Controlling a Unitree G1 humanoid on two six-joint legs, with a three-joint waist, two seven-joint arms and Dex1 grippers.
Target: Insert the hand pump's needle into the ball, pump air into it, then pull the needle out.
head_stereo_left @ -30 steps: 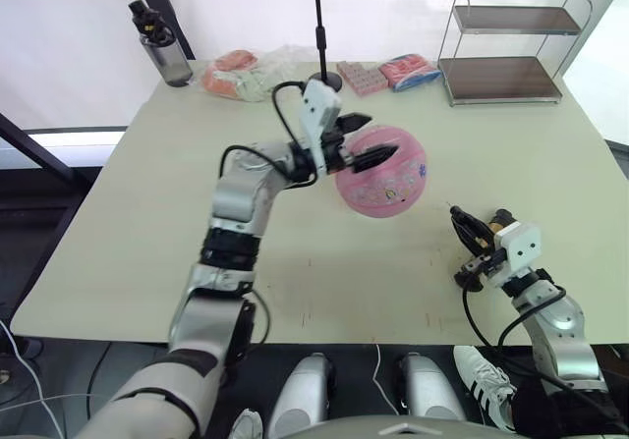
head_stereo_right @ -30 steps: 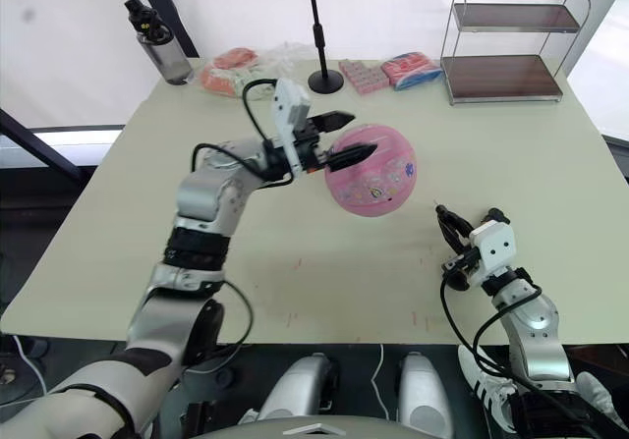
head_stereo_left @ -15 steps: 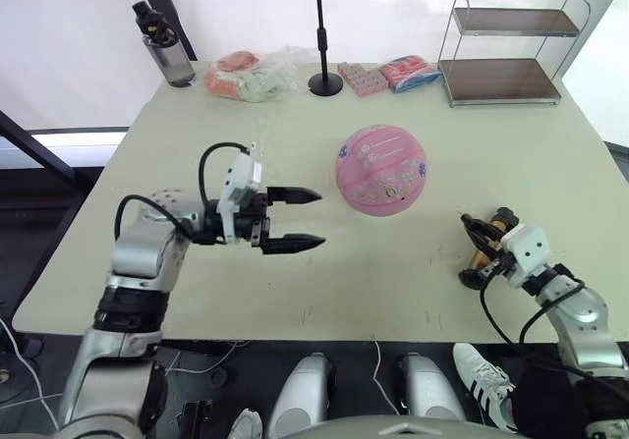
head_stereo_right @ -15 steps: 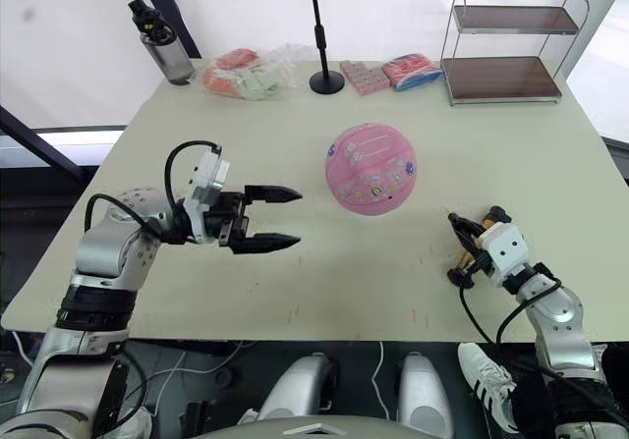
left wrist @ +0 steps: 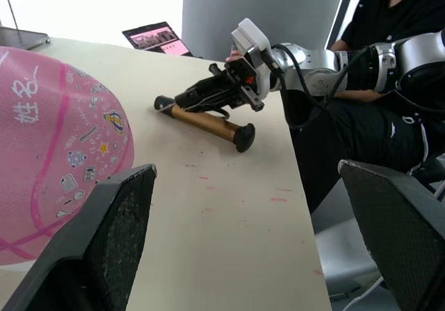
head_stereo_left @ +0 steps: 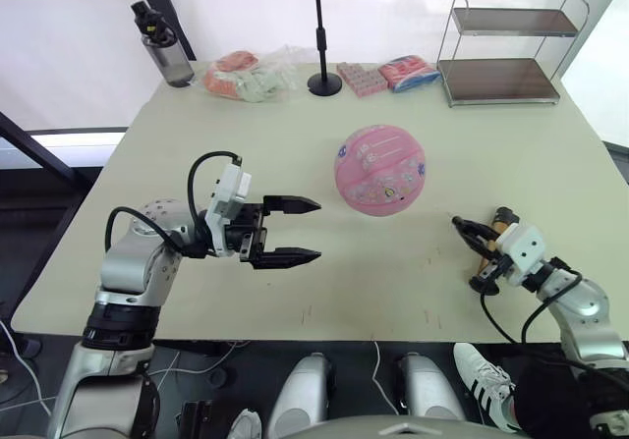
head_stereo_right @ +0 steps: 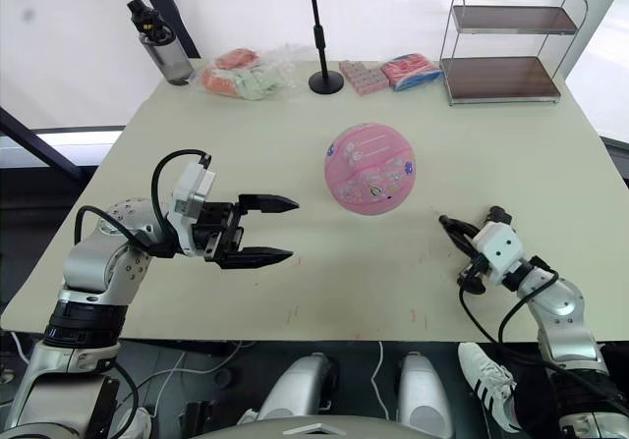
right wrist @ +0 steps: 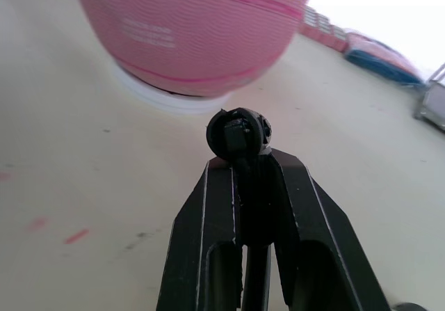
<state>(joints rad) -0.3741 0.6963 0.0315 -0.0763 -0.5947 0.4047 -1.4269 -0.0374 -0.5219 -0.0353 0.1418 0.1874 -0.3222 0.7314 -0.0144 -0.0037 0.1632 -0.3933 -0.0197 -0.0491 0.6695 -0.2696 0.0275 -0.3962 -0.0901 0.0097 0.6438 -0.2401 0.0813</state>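
The pink ball [head_stereo_left: 381, 170] with white printed panels rests mid-table on a small white ring. My left gripper [head_stereo_left: 316, 230] hovers open to the ball's left and nearer the front, fingers pointing right, past its front side, with a clear gap between. Near the front right edge, my right gripper [head_stereo_left: 460, 225] is shut on the needle's black fitting [right wrist: 238, 133], aimed toward the ball. The pin itself is too fine to make out. The gold hand pump [left wrist: 205, 123] lies on the table beneath that gripper.
Along the back edge stand a water bottle [head_stereo_left: 165, 51], wrapped packets [head_stereo_left: 241, 76], a black stand base [head_stereo_left: 324, 83], pink packets [head_stereo_left: 393, 71] and a wire shelf [head_stereo_left: 511, 46]. A person in black [left wrist: 389, 19] sits beyond the table's right side.
My left arm has pulled back from the ball toward the front left, its gripper open and empty. The ball stays put. My right gripper has shifted slightly with the needle.
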